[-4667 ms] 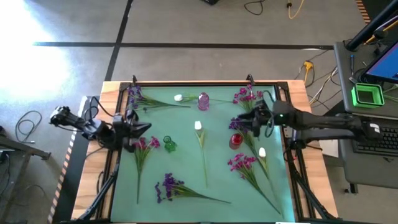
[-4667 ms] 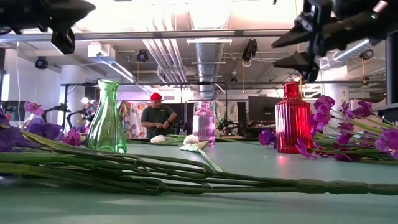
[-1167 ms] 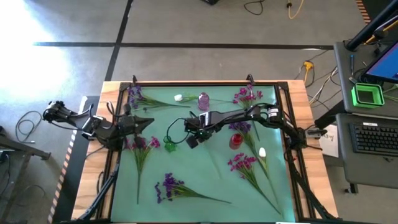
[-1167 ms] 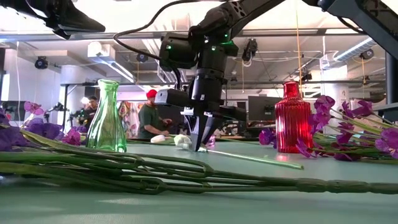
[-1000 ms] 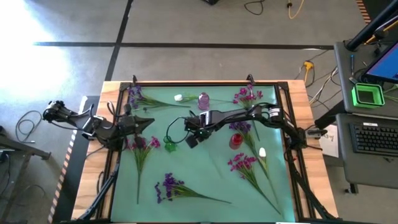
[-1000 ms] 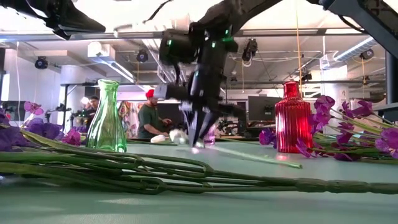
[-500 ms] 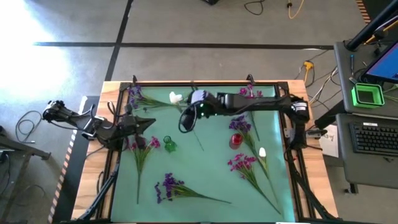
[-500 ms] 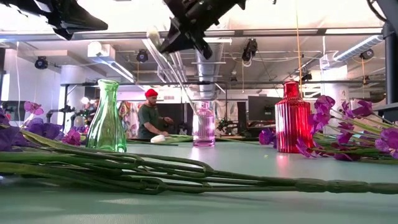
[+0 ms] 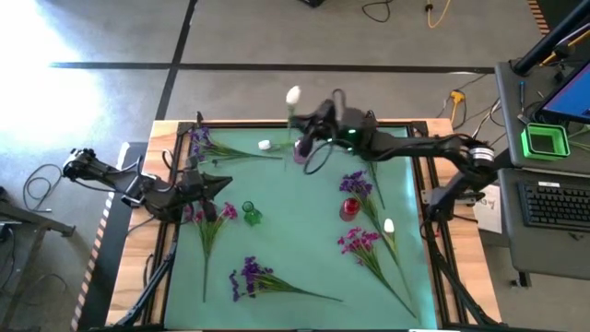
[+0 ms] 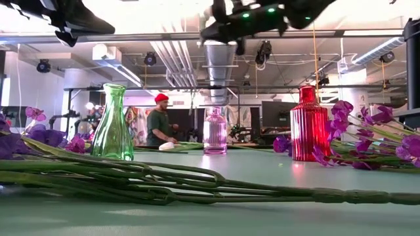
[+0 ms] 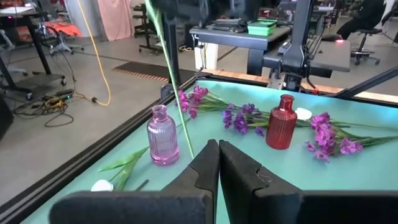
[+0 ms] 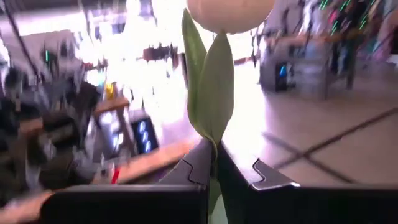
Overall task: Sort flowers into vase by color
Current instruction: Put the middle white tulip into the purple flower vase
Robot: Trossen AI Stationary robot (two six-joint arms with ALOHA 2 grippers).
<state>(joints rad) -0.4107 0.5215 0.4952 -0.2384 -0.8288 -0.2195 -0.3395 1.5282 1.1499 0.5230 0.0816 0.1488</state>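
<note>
My right gripper [image 9: 302, 122] is high over the table's far edge, shut on a white flower. Its bud [image 9: 293, 94] stands above the fingers, and the green stem [image 11: 174, 93] slants down beside the pale purple vase [image 9: 301, 150]. A green vase [image 9: 249, 214] and a red vase [image 9: 349, 208] stand on the mat. Magenta flowers [image 9: 355, 242], purple flowers [image 9: 249, 275] and white buds [image 9: 265, 145] lie around them. My left gripper [image 9: 221, 184] hangs shut near the left edge, touching nothing. My right gripper pinches the white flower's stem just below its leaves [image 12: 211, 140] between its two fingers [image 12: 196, 165]. The fingers lie about level, across the stem. The flower is lifted clear, nearly upright, bud up. Its long stem hangs below; I cannot tell where its lower end is.
A black frame [image 9: 277, 124] borders the green mat. A long bundle of stems [image 10: 164, 183] lies across the near side in the low view. Magenta flowers [image 9: 214, 214] lie beside the green vase. A person [image 10: 159, 124] moves in the room behind.
My right gripper has risen from the middle of the mat toward the far edge. It has tipped from pointing down to about level. The white flower has come off the mat with it and swung from lying flat to nearly upright, bud on top.
</note>
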